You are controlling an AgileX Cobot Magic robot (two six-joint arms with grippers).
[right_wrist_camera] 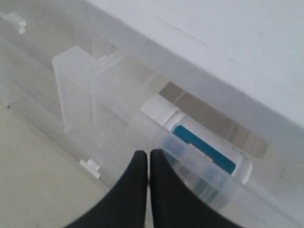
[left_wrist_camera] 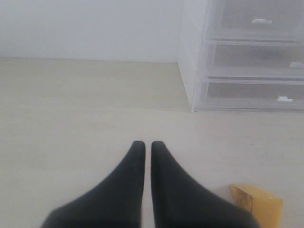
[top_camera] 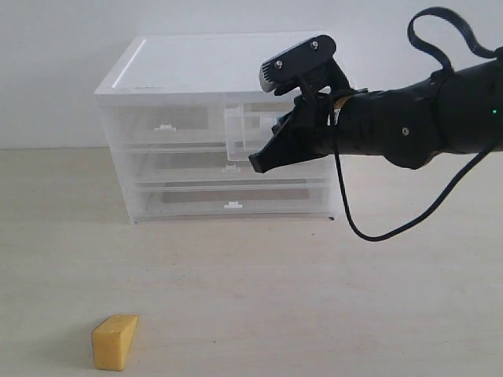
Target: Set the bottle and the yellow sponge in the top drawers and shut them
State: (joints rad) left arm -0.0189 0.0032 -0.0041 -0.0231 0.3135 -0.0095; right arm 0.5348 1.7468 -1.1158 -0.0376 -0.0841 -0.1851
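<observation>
The bottle (right_wrist_camera: 199, 147), white with a teal label, lies on its side inside the right top drawer (right_wrist_camera: 76, 85), which stands pulled out of the cabinet (top_camera: 228, 59). My right gripper (right_wrist_camera: 144, 154) is shut and empty, its tips close to that drawer's clear front wall (top_camera: 240, 129); in the exterior view the right gripper (top_camera: 255, 162) hangs in front of the cabinet. The left top drawer (top_camera: 165, 126) is shut. The yellow sponge (top_camera: 115, 341) lies on the table near the front left. My left gripper (left_wrist_camera: 144, 144) is shut and empty, well above the table, with the yellow sponge (left_wrist_camera: 259, 204) beside one finger.
Two full-width lower drawers (top_camera: 232, 206) are shut below the top ones. The cabinet (left_wrist_camera: 251, 57) stands against a white wall. A black cable (top_camera: 377, 236) loops down from the right arm. The pale table (top_camera: 314, 306) spreads in front.
</observation>
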